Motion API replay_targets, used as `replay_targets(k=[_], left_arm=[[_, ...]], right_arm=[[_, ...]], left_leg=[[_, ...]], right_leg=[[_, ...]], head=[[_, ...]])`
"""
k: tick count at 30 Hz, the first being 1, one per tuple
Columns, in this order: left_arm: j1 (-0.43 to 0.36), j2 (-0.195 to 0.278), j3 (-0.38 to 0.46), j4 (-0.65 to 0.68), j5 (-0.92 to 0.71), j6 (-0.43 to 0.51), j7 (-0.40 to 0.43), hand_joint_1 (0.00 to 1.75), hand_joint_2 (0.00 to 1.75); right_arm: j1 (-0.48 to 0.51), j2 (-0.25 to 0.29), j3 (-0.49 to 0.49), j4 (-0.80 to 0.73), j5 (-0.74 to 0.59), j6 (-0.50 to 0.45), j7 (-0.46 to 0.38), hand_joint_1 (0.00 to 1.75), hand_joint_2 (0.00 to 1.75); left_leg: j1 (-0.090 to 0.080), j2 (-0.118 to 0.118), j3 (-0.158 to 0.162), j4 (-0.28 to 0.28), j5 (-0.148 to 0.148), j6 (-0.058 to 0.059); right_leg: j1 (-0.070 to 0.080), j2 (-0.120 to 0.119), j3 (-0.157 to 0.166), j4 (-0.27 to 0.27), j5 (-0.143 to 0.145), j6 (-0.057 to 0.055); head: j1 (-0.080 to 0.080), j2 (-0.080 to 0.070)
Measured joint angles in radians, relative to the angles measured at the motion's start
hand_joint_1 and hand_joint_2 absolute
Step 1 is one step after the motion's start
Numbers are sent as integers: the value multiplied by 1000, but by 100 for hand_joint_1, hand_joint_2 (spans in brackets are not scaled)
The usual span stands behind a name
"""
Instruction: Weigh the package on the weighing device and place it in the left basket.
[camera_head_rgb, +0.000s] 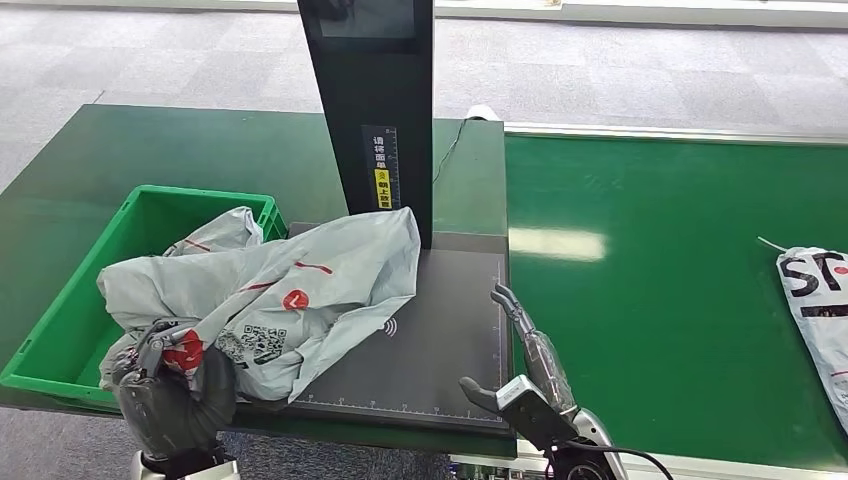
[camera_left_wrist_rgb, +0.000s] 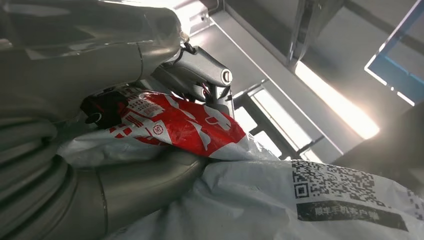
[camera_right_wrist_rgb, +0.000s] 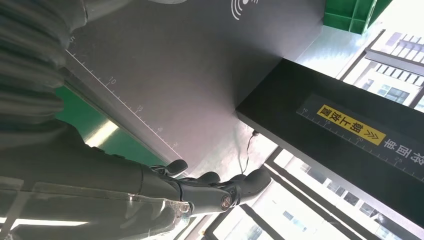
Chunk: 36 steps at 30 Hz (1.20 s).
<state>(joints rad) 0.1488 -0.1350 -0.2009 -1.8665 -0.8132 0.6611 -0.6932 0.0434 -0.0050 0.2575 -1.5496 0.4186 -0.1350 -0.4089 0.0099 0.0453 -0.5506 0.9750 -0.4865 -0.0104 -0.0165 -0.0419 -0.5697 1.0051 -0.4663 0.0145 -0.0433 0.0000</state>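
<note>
I have the package (camera_head_rgb: 300, 290), a grey mailing bag with a red logo and a square code, draped half across the scale (camera_head_rgb: 430, 340) and half over the rim of the green basket (camera_head_rgb: 60, 340) just beside the scale. My left hand (camera_head_rgb: 172, 385) is clenched on the near corner of the bag at the basket's front edge; the left wrist view shows the fingers (camera_left_wrist_rgb: 200, 67) pinching a red-printed fold of plastic, which I judge is why the bag hangs bunched rather than flat. Another grey bag (camera_head_rgb: 222, 230) already lies in the basket, behind the one I hold. My right hand (camera_head_rgb: 520, 360) hovers at the scale's other side, fingers straight and apart, grasping nothing, clear of the platform so it adds no weight. The scale's black post (camera_head_rgb: 375, 100) stands at its back edge. Well away from the scale on the green belt (camera_head_rgb: 650, 300) lies a further parcel (camera_head_rgb: 815, 300).
</note>
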Motion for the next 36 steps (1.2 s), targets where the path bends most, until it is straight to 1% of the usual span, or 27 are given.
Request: replay_targets(k=[13,16,18,19,20,23,26,28,31,34,36], left_arm=[[9,-16,24,-44,-11,0,0,175,175],[9,-33,57,-49,-24,0,0,175,175],[1,-46,98,-37,-17,0,21,175,175],[-9,-48,121,-22,-11,0,50,175,175],[-33,-42,151,7,0,-6,113,175,175],[-148,4,247,141,47,-60,335,175,175],[-274,62,332,294,97,-153,450,175,175],[-367,110,392,415,144,-212,485,175,175],[-477,180,483,579,198,-266,487,175,175],[-537,225,536,686,213,-294,494,174,175],[-564,244,553,732,218,-301,503,174,175]], right_arm=[[-2,0,0,0,0,0,0,0,175],[0,0,0,0,6,-6,-2,0,175],[6,0,0,-1,19,-15,-5,0,175],[11,1,0,-2,26,-19,-6,0,175],[20,2,0,-6,34,-23,-5,0,175],[46,5,0,-23,53,-29,0,0,175],[52,5,0,-29,62,-21,2,0,175],[51,7,0,-30,66,-10,3,0,175],[51,10,0,-30,73,0,3,0,175],[50,12,0,-30,77,8,5,0,175],[49,15,0,-30,81,11,9,0,175]], left_leg=[[0,0,0,0,0,0],[0,0,0,0,0,0],[0,0,0,0,0,0],[0,0,0,0,0,0],[0,0,0,0,0,0],[1,0,0,0,1,-1],[1,0,0,0,3,-1],[1,1,1,0,4,-1],[1,4,1,0,4,-1],[1,3,0,0,4,-1],[1,2,-1,0,4,-1]], right_leg=[[0,0,0,0,0,0],[0,0,0,0,0,0],[0,0,-1,0,0,0],[0,0,-1,0,0,0],[0,0,-1,0,0,0],[1,0,-1,0,0,0],[1,0,0,1,1,-1],[1,0,0,1,1,-1],[2,2,-1,1,2,-2],[2,2,-2,1,2,-2],[1,2,-2,1,2,-2]], head=[[0,0],[0,0],[0,0],[0,0],[0,0],[0,0],[0,0],[0,0],[0,0],[0,0],[0,0]])
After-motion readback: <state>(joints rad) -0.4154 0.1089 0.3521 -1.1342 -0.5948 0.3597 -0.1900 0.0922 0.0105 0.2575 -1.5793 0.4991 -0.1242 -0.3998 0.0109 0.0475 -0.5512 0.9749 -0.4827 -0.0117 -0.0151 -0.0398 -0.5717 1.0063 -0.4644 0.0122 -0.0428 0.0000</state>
